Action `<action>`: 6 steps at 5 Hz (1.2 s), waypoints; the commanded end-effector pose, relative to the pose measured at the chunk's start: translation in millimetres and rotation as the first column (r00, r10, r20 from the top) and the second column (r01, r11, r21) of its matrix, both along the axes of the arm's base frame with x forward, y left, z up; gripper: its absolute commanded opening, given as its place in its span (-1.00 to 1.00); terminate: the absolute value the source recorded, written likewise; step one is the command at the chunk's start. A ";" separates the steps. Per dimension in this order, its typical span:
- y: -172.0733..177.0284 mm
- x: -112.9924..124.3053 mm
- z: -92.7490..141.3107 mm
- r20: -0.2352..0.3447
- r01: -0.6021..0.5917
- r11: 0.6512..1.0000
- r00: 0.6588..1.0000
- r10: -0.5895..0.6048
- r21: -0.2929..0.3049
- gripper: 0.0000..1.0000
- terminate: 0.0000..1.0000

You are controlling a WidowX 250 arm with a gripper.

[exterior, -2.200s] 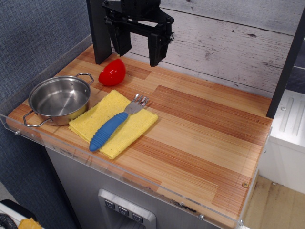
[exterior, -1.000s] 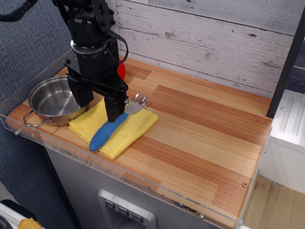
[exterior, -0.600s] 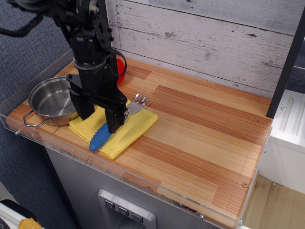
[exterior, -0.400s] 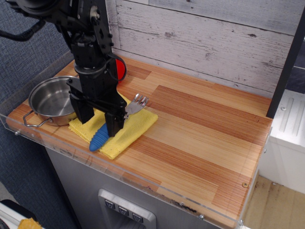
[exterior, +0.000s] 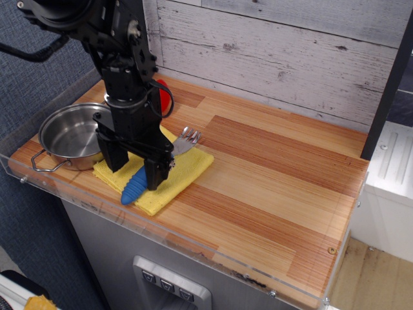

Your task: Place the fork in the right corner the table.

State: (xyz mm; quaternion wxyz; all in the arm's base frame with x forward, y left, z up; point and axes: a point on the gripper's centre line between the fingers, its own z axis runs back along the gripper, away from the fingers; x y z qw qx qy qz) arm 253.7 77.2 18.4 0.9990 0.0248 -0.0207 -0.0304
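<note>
in the single view, the table (exterior: 271,161) is a striped wood-plank top with a clear plastic rim along its front and right edges. the black tool (exterior: 136,169) hangs straight down over the left part of the table, its two fingers spread apart and lowered to either side of the blue handle of the fork (exterior: 137,183); one finger (exterior: 155,174) stands just on the right of the handle, the other finger (exterior: 115,157) on the left over the cloth. the fingers are not pressed together, and whether either one touches the handle cannot be told. the fork lies on a yellow cloth (exterior: 174,174), its handle pointing toward the front left edge and its silver tines toward the back, reaching past the cloth's far edge; the middle of the handle is hidden behind the tool. the cloth lies flat near the front rim, partly under the arm. just beside it on the left stands a steel pot (exterior: 68,135) with two loop handles; the part of its inside that shows holds nothing, the rest is covered by the arm. a red object (exterior: 165,95) peeks out behind the arm, near the back wall. the right corner (exterior: 326,252), with its small round bolt mark, lies bare and well apart from the fork.
</note>
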 end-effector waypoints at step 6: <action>-0.7 3.0 65.2 0.088 -0.037 0.997 0.996 0.031 0.072 -1.00 -1.00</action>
